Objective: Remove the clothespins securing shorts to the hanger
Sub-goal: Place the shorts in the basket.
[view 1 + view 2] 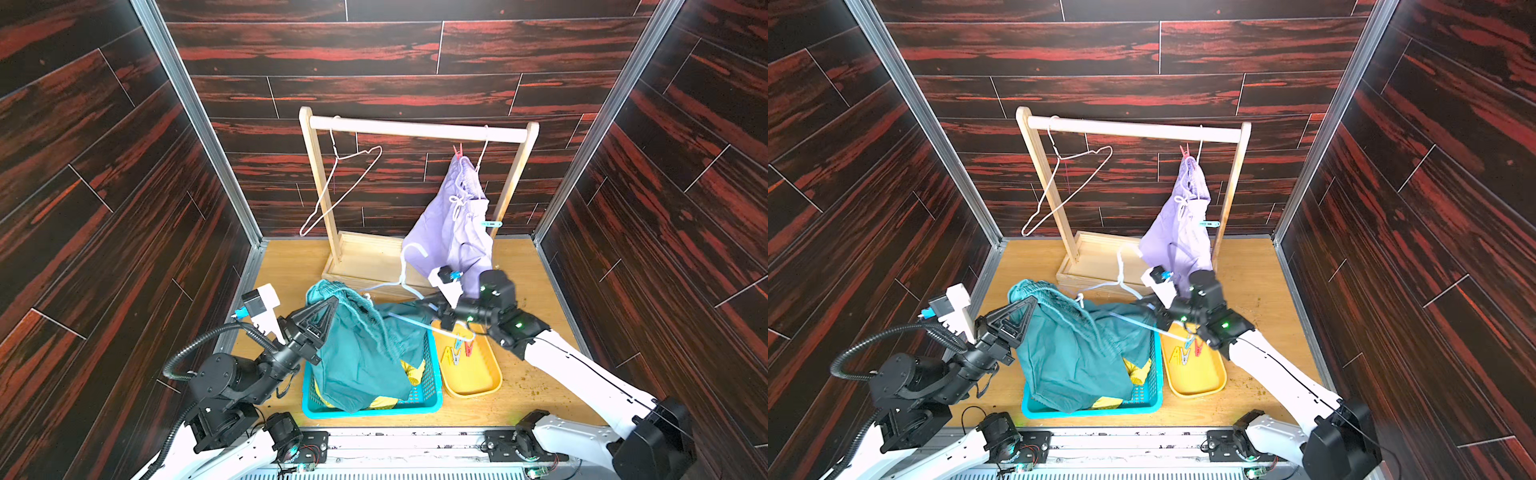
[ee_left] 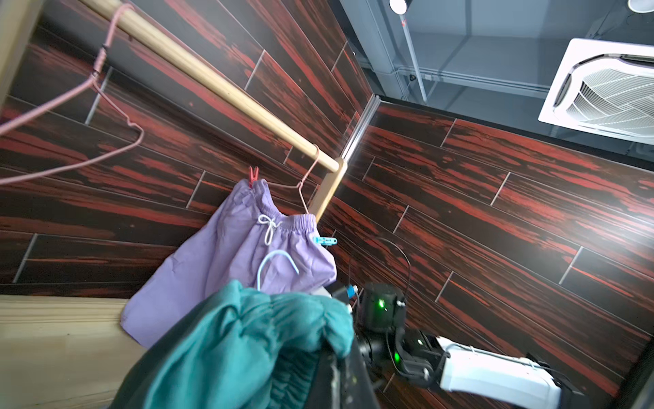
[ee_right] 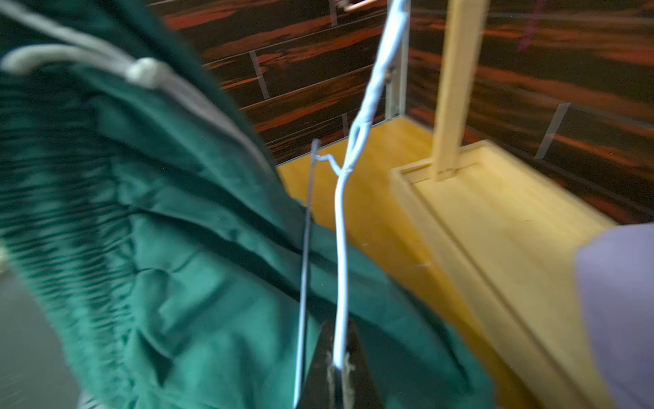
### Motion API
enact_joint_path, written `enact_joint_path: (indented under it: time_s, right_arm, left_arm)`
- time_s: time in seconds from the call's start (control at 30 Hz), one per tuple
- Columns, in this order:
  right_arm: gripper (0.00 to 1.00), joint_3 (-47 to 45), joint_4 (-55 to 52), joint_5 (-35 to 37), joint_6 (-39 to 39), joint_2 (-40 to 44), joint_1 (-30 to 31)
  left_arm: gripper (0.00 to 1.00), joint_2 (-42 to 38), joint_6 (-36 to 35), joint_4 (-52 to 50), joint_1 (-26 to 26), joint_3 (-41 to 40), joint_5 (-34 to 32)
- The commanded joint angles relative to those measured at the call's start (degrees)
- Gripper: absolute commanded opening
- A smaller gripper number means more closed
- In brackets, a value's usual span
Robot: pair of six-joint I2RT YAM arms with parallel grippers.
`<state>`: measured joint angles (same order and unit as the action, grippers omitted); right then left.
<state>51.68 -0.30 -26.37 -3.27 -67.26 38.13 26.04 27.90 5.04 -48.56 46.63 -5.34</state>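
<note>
The left gripper (image 1: 333, 300) is pressed together on the teal shorts (image 1: 361, 353) at the waistband, holding them over the basket (image 1: 432, 399). The right gripper (image 3: 338, 361) pinches the hanger (image 3: 340, 230) wire, apparently to draw the two apart. Loose clothespins (image 1: 455, 353) lie in the tray (image 1: 478, 382). Two more clip the lavender shorts (image 1: 453, 232) on the rack (image 1: 415, 129).

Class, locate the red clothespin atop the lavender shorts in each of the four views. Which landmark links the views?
In a top view: red clothespin right of centre, clipped atop the lavender shorts.
In a top view: just right of centre, same grip.
Left wrist: left of centre, above the waistband.
Right wrist: not in it.
Landmark: the wooden rack, in all four.
</note>
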Motion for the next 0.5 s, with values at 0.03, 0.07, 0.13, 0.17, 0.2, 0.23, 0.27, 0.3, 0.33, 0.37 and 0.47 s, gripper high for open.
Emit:
enact_joint_path:
  time_s: [0.03,0.07,0.13,0.17,0.2,0.23,0.27,0.3,0.33,0.37,0.47]
  right_arm:
    - [0.0,4.13,-7.59,2.37,4.01,3.7,7.8]
    - [0.0,4.26,-8.25,2.43,5.65,4.34,10.01]
    - [0.0,4.42,-8.99,3.23,8.25,4.69,14.86]
    - [0.0,4.65,-9.27,3.84,9.22,4.38,17.33]
    - [0.0,4.89,-9.01,4.36,10.1,3.94,19.75]
    - [0.0,4.92,-8.2,4.65,10.86,3.49,21.47]
    - [0.0,4.48,-6.64,4.75,11.75,3.08,22.98]
    - [0.0,3.89,-4.33,4.69,12.92,2.7,24.08]
    - [0.0,3.22,-2.32,4.38,14.16,2.31,24.63]
    - [0.0,2.62,-0.04,3.85,15.51,1.76,24.95]
    - [0.0,1.76,3.1,3.01,18.1,0.78,25.67]
  left_arm:
    - [0.0,0.34,-5.17,3.43,-0.04,1.75,-4.93]
    - [0.0,0.49,-5.74,3.59,0.0,1.7,-5.6]
    - [0.0,0.84,-6.4,4.79,0.0,1.1,-6.75]
    - [0.0,1.13,-6.75,5.42,-0.05,1.0,-6.97]
    - [0.0,1.44,-7.34,5.83,-0.03,0.94,-6.97]
    - [0.0,1.81,-7.78,5.74,-0.04,1.13,-7.09]
    - [0.0,2.22,-8.07,5.37,-0.02,1.42,-7.41]
    - [0.0,2.63,-8.48,5.19,0.0,1.54,-7.62]
    - [0.0,2.99,-8.92,5.09,-0.05,1.69,-7.65]
    - [0.0,3.5,-9.17,4.77,-0.06,1.79,-7.91]
    - [0.0,4.72,-9.75,3.8,-0.04,2.17,-8.91]
